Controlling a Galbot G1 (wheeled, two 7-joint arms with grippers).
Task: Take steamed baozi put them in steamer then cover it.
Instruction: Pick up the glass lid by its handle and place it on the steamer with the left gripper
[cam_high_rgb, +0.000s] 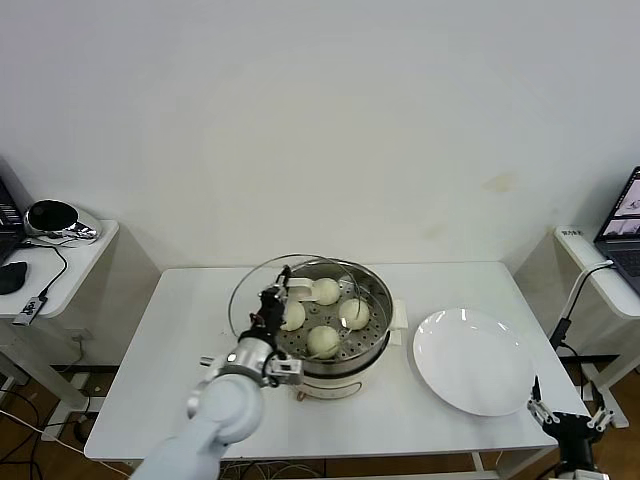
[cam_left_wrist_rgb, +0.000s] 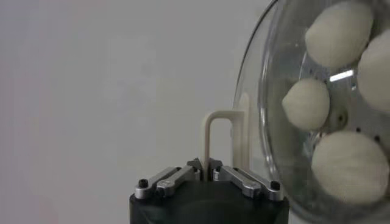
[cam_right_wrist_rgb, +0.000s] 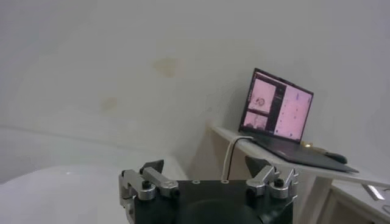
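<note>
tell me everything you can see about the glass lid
The glass lid is a round, clear dome with a thin metal rim and a cream loop handle. It is held roughly level over the left side of the steamer, not yet seated. The left gripper is shut on the handle. Four baozi show through the glass.

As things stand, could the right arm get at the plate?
Probably yes: the right hand hangs open just off the table's near right corner, beside the bare white plate, with nothing between them.
</note>
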